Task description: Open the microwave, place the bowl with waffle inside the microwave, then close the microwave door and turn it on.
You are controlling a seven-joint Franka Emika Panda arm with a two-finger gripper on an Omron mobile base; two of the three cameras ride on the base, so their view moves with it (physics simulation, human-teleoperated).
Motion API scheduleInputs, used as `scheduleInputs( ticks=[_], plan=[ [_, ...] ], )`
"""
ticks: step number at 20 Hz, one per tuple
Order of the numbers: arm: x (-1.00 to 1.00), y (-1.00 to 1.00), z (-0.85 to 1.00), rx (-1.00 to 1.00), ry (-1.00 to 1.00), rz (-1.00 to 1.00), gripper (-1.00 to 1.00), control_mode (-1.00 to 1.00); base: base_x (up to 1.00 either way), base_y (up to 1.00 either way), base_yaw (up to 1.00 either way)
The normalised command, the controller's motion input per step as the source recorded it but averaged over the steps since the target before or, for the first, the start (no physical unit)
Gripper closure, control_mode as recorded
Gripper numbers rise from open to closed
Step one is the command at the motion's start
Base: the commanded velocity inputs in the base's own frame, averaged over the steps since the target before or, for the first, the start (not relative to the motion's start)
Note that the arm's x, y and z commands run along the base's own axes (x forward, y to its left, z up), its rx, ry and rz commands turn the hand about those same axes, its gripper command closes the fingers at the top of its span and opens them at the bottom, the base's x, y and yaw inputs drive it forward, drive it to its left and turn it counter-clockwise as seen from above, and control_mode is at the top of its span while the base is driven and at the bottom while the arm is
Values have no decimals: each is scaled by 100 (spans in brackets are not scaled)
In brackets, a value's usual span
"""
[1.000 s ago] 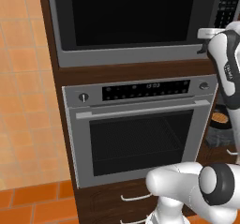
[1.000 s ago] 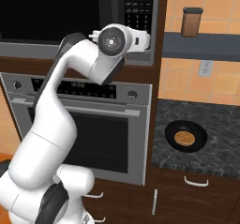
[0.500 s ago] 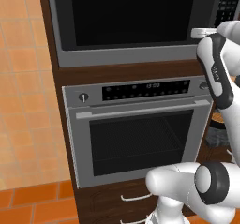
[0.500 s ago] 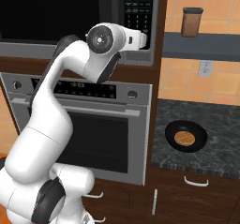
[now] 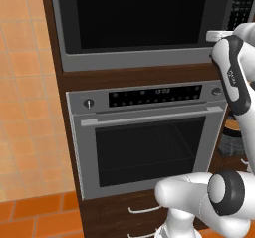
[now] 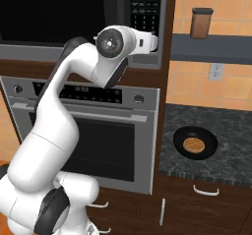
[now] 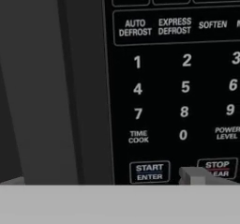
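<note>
Swung further toward the microwave [image 6: 83, 17] since a second ago, hand still in front of the keypad panel [image 6: 146, 8]. Microwave door [image 5: 134, 15] shut, black glass dark, straight ahead of the fingers [image 7: 193, 175] and off to their left in the hand view, with the dark vertical bar handle [image 7: 70, 82] running alongside. Keypad right in front of the fingers: digits, AUTO DEFROST, EXPRESS DEFROST, TIME COOK, then START ENTER [image 7: 149, 172] just left of the one grey fingertip showing and STOP CLEAR [image 7: 217, 168] partly hidden behind it. Only that single tip in sight at the bottom of the hand view, so cannot tell whether released or clenched; nothing seen between them. Touching the panel or merely close to it, cannot tell.

Bowl with waffle [image 6: 195, 143] well below and to the right of the fingers, sitting on the dark speckled table [image 6: 231, 131], orange-brown waffle flat inside. Silver oven [image 5: 147, 137] directly under the microwave, door closed. Brown canister [image 6: 201, 22] on the shelf [image 6: 211, 48] to the right, at about finger height.
</note>
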Motion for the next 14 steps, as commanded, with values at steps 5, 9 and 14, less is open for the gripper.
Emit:
scheduleInputs(
  ticks=[5,9,14],
  plan=[
    [38,17,0,-1,0,-3,-100,-100,0,0,0],
    [32,13,0,0,0,-3,-100,-100,0,0,0],
    [10,0,0,0,0,0,100,-100,0,0,0]
  ],
)
